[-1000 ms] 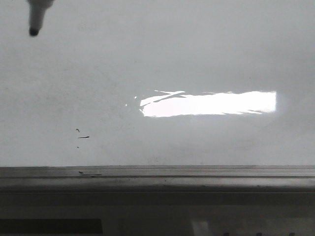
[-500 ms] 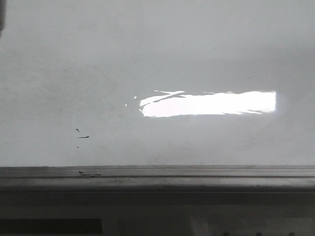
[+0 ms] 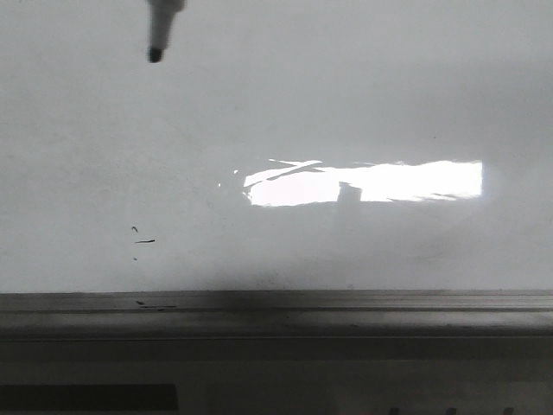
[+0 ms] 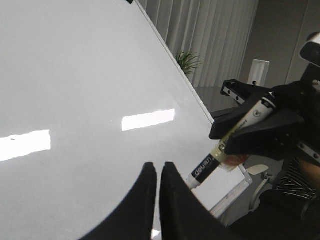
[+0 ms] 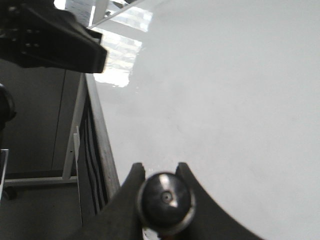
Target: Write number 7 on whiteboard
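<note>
Looking forward over the rig, you see the whiteboard (image 3: pixel 346 104) filling the front view, glossy white, with a bright light strip (image 3: pixel 363 182) reflected right of centre. Your marker (image 3: pixel 161 30) enters from the top edge, left of centre, dark tip pointing down; whether the tip touches the board cannot be told. No stroke of the number 7 shows on the board. Low on the left sit a few tiny black specks and a short dash (image 3: pixel 143 240). A grey metal ledge (image 3: pixel 346 311) runs along the board's bottom edge.

In the left wrist view, your left end effector (image 4: pixel 156 175) has its two dark fingers pressed nearly together with nothing between them. Beyond them the right end effector (image 4: pixel 260 131) grips the marker (image 4: pixel 227 150) by its barrel, which slants down toward the board (image 4: pixel 75 90); its tip is hidden behind the left fingers. Curtains and a potted plant (image 4: pixel 187 61) stand past the board's far edge.

In the right wrist view, your right end effector (image 5: pixel 165 186) is clenched on the marker, whose round dark rear end (image 5: pixel 166 199) sits between the fingers. The board surface (image 5: pixel 225 100) spreads beyond it, unmarked where visible, with the ledge (image 5: pixel 102 150) along one side. The left arm (image 5: pixel 50 35) shows as a dark mass at one corner.
</note>
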`<state>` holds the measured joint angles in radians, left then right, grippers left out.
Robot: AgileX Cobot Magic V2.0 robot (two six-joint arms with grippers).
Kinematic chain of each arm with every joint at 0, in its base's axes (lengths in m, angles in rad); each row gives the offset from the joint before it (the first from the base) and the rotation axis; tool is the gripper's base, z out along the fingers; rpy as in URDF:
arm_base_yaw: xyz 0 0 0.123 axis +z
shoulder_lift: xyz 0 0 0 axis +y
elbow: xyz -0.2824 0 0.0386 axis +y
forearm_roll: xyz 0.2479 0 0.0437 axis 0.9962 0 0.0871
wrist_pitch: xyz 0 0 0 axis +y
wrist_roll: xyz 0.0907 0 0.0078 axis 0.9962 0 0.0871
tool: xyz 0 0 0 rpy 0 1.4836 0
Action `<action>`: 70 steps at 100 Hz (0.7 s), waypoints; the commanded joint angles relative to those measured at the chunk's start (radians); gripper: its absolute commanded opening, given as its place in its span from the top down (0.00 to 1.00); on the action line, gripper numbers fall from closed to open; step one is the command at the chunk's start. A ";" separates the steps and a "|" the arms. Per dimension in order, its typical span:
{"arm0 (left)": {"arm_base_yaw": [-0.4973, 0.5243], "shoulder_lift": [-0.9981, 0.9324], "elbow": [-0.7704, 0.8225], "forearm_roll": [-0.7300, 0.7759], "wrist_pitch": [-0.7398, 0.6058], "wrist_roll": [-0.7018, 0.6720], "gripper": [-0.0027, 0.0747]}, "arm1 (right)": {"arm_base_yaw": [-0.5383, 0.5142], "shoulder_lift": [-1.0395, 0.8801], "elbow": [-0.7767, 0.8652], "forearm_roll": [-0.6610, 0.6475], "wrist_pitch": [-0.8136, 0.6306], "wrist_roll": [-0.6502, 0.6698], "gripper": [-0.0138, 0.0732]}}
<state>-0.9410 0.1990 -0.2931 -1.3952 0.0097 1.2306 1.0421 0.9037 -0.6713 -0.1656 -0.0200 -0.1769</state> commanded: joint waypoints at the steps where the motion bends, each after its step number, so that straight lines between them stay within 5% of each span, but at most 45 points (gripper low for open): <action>1: -0.003 0.008 -0.025 -0.007 -0.010 -0.010 0.99 | -0.050 -0.047 -0.036 -0.034 -0.018 0.105 0.89; 23: -0.003 0.008 -0.025 -0.007 -0.010 -0.010 0.99 | -0.084 -0.111 -0.019 -0.190 -0.076 0.166 0.89; 70: -0.003 0.008 -0.025 -0.007 -0.010 -0.010 0.99 | -0.186 -0.066 0.033 -0.297 -0.171 0.138 0.89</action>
<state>-0.9410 0.1990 -0.2910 -1.3952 0.0097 1.2298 0.8867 0.8262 -0.6276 -0.4439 -0.0805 -0.0313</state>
